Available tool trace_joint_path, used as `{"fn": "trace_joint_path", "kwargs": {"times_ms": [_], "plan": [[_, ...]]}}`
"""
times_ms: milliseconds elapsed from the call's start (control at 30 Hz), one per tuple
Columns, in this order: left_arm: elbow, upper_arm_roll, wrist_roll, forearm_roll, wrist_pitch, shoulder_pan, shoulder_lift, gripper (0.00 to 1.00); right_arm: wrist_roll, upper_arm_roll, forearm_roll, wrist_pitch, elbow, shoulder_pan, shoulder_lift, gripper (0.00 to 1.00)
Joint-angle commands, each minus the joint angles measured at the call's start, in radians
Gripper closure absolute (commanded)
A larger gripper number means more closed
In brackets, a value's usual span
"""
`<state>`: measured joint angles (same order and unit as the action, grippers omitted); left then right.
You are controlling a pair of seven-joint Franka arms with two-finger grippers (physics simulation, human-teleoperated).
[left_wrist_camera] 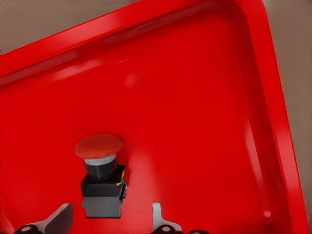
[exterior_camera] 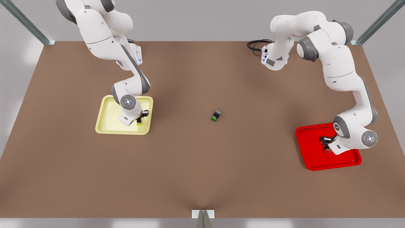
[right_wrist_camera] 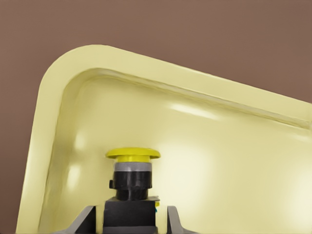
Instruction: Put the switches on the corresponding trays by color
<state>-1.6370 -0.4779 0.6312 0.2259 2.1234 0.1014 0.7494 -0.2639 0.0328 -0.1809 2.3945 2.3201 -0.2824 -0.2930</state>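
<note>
Count: three switches, two trays, two arms, one brown table (exterior_camera: 202, 177).

At the front view's left, the pale yellow tray (exterior_camera: 109, 123) lies flat on the table. The right hand (exterior_camera: 140, 119) is down inside it, near its right rim. The right wrist view shows the yellow switch (right_wrist_camera: 131, 187) between the fingers (right_wrist_camera: 87, 219), which sit close on either side of its black body; open stance, a gap on both sides shows, so I record it as not gripped. The switch's long axis runs from body to cap, cap pointing away from the hand, over the tray floor. In the front view the yellow cap (exterior_camera: 139, 123) points toward the near edge.

Centre of the table: the green switch (exterior_camera: 216, 115) lies on its side, alone, well apart from both trays, cap toward near-left.

At the front view's right, the red tray (exterior_camera: 311, 155) lies slightly skewed on the table. The left hand (exterior_camera: 326, 145) is low over it. In the left wrist view the red switch (left_wrist_camera: 101, 175) is on the tray floor, with its cap pointing away from the hand. The fingers (left_wrist_camera: 58, 222) stand apart from its body, with a clear gap on one side: a wide stance, holding nothing.
</note>
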Motion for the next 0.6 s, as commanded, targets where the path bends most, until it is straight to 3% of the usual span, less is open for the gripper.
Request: {"fn": "trace_joint_path", "kwargs": {"times_ms": [0, 167, 267, 367, 467, 567], "plan": [[0.003, -0.001, -0.001, 0.007, -0.003, 0.001, -0.007, 0.0, 0.0, -0.001, 0.0, 0.0, -0.001, -0.001, 0.0, 0.1], [0.217, 0.005, -0.154, 0.004, -0.169, 0.032, -0.111, 0.0, 0.018, -0.004, 0.001, -0.135, -0.071, 0.008, 0.107, 0.06], [0.356, 0.028, -0.424, -0.013, -0.307, 0.1, -0.177, 0.0, 0.017, -0.005, 0.035, -0.442, -0.389, 0.051, 0.15, 0.0], [0.341, 0.419, -0.59, -0.247, -0.372, -0.018, -0.369, 0.0, 0.054, -0.007, 0.092, -0.529, -0.548, 0.169, 0.181, 0.0], [0.341, 0.542, -0.608, -0.253, -0.427, -0.02, -0.436, 0.0, 0.193, -0.007, 0.103, -0.686, -0.637, 0.269, 0.226, 0.0], [0.342, 0.622, -0.654, -0.338, -0.473, -0.02, -0.476, 0.0, 0.193, -0.007, 0.103, -0.69, -0.645, 0.281, 0.224, 0.0]]}}
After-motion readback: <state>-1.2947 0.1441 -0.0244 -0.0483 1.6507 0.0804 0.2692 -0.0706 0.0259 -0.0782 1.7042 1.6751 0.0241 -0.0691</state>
